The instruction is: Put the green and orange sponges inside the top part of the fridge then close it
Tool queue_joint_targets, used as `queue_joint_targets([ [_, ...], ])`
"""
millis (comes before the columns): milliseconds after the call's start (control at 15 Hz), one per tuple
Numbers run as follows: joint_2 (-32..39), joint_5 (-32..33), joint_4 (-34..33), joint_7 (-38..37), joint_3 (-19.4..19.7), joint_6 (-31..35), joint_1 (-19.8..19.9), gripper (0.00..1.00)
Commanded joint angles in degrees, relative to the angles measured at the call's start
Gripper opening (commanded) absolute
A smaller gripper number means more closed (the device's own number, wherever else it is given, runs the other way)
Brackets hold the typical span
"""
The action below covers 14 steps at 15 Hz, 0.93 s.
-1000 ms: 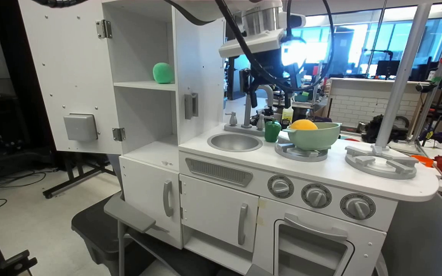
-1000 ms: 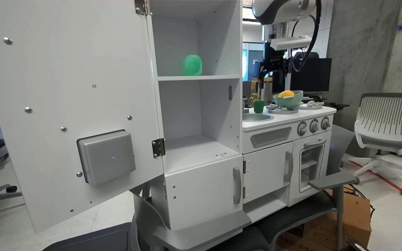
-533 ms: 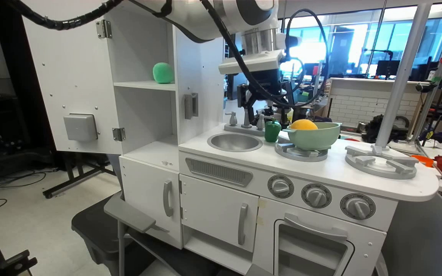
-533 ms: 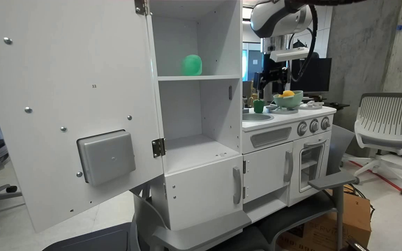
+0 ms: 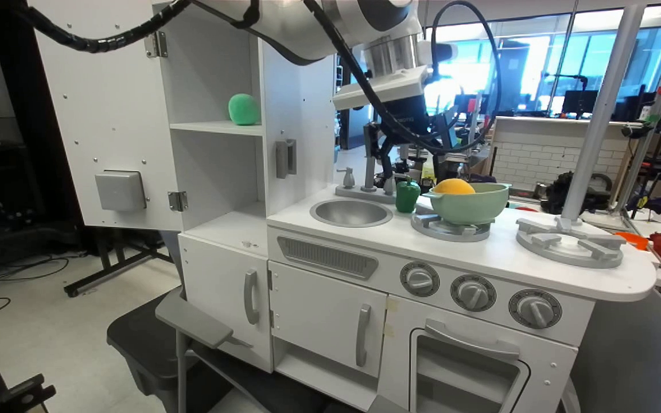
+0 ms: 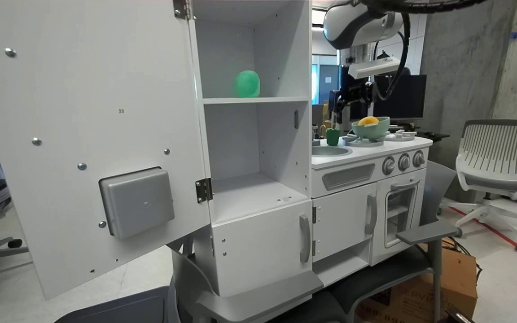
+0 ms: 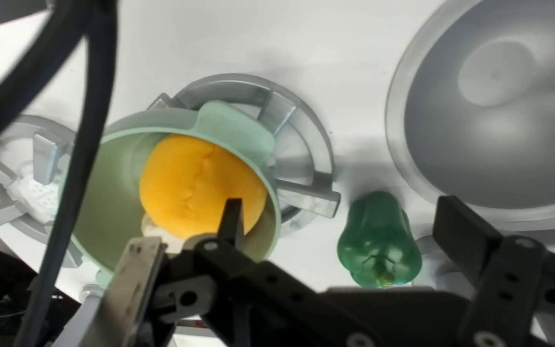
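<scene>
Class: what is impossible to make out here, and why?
Wrist view: what the pale patch in the light-green bowl is; the orange sponge partly covers it.
In both exterior views: the upper end of the fridge, cut off by the top edge; the outer face of its door, turned away.
In an exterior view: the door's dark mark, too small to read.

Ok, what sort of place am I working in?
Likely a lab or office, not a home: an exterior view shows a toy kitchen, with a wheeled office chair and a black monitor beyond it.

Sponge (image 6: 247, 84) on shelf (image 6: 281, 99), second sponge (image 5: 454, 186) in bowl (image 5: 471, 207), perhaps atop something (image 7: 167, 237).
</scene>
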<state>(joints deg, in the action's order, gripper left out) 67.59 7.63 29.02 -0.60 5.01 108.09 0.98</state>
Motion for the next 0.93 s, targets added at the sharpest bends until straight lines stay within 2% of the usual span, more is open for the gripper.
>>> queue_joint_targets([
  [0, 1.8, 2.3, -2.5, -3.2, 2.8, 1.0, -0.3, 1.00],
  [467, 1.9, 4.2, -2.2, -7.5, 6.1, 0.6, 1.0, 1.00],
  [867, 2.2, 2.8, -2.1, -9.0, 5.7, 0.8, 3.3, 1.00],
])
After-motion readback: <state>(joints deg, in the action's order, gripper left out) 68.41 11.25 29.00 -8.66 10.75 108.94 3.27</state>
